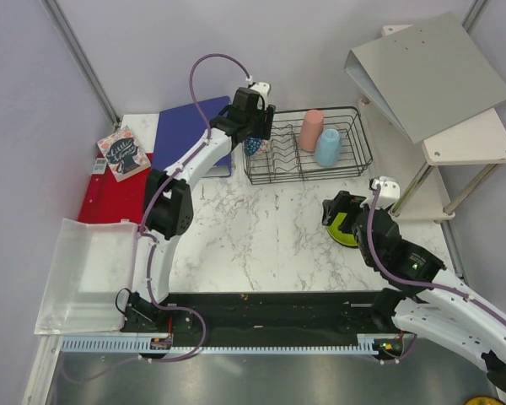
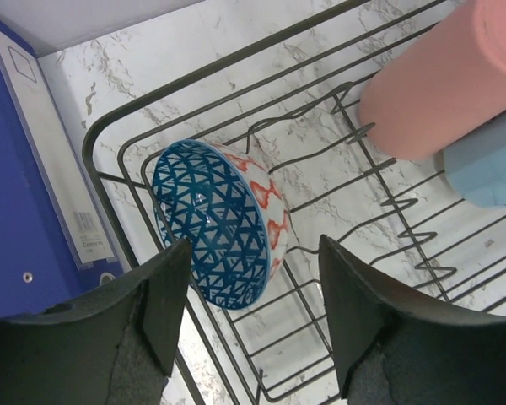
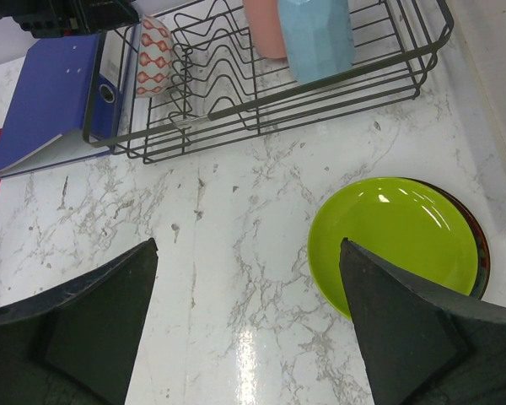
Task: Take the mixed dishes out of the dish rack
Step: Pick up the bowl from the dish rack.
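I have the left gripper (image 2: 253, 245) stretched far into the left end of the dish rack (image 1: 304, 175), jaws apart either side of the small blue patterned bowl (image 2: 215, 224), which stands on edge close to the rack wall and the blue binder (image 2: 17, 211). The right gripper (image 3: 249, 245) gapes wide over open marble table (image 3: 236, 169), left of the lime-green bowl (image 3: 394, 239).

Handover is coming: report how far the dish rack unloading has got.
Done: lime-green bowl sits nested in the red-and-black bowl on the table. In hand: open left gripper straddles the small blue patterned bowl in the dish rack, not gripping. Left: that bowl, pink cup, light blue cup.
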{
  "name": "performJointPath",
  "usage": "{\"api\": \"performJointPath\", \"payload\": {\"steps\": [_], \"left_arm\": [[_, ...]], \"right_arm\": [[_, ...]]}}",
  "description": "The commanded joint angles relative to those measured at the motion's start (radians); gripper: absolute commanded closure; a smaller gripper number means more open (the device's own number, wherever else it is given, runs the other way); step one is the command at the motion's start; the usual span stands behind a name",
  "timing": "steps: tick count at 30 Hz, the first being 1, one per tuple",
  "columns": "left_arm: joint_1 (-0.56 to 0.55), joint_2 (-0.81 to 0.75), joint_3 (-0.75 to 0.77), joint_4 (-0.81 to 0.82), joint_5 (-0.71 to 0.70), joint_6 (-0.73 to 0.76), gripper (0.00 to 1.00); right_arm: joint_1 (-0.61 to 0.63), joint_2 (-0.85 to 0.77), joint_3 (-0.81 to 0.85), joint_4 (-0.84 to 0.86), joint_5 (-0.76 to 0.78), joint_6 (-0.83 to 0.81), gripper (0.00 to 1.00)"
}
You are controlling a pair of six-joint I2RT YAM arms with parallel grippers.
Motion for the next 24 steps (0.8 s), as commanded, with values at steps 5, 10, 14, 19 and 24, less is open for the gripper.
{"api": "performJointPath", "payload": {"steps": [5, 10, 14, 19, 24], "left_arm": [[0.011, 0.065, -0.015, 0.049, 0.032, 0.018, 0.40], [0.011, 0.083, -0.019, 0.052, 0.042, 0.010, 0.46], [0.011, 0.088, -0.027, 0.052, 0.055, 0.002, 0.56], [0.011, 0.097, -0.055, 0.054, 0.072, -0.008, 0.68], [0.011, 0.097, -0.084, 0.060, 0.114, -0.021, 0.81]], "right_arm": [[0.000, 0.003, 0.006, 0.040, -0.001, -0.013, 0.04], [0.000, 0.020, 0.003, 0.046, 0.001, -0.016, 0.04], [0.001, 0.024, -0.006, 0.055, 0.004, -0.019, 0.04], [0.000, 0.029, -0.009, 0.062, 0.005, -0.024, 0.04], [0.000, 0.023, -0.011, 0.062, 0.004, -0.024, 0.04]]}}
